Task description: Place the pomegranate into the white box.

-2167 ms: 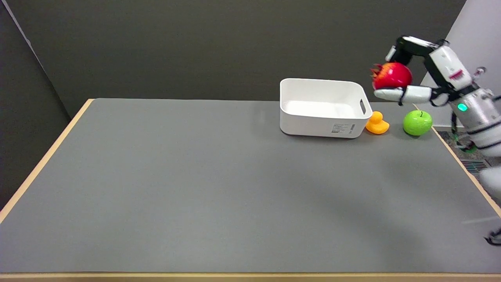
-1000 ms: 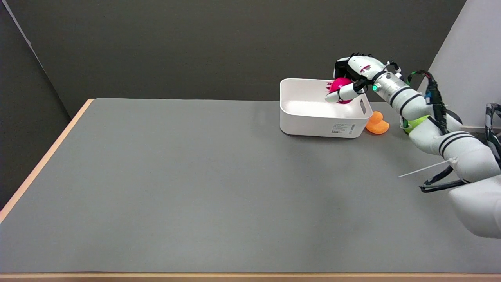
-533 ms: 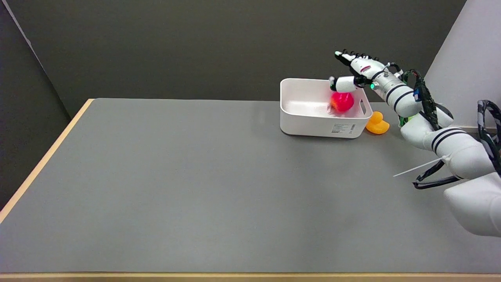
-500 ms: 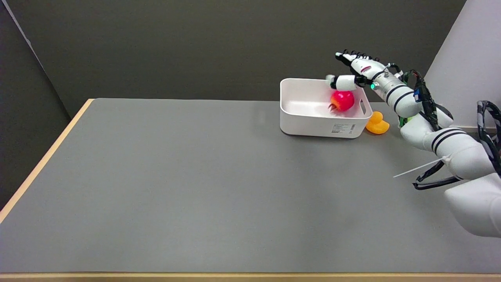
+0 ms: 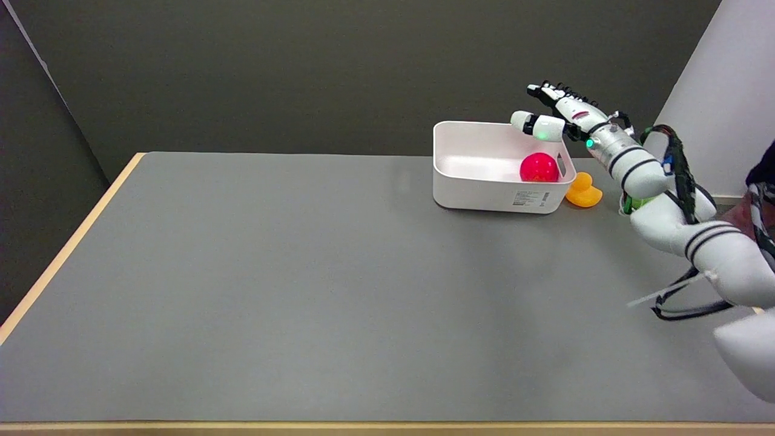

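Grey tabletop [image 5: 303,272], dark wall behind: pomegranate [image 5: 539,168] lies inside the white box [image 5: 484,191], against its right wall. My right hand [image 5: 560,112] hovers above the rim, fingers spread, holding nothing. Risk: pulling back low, I could clip the rim and shove the box into the orange duck [image 5: 583,191] just beside it.

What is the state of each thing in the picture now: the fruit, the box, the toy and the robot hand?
pomegranate: lying inside the white box, at its right end, not held.
white box: upright on the table, open top, holding the pomegranate.
orange duck: upright on the table, just right of the box.
green apple: mostly hidden behind the arm.
right robot hand: empty, fingers spread, above the box's right rim.
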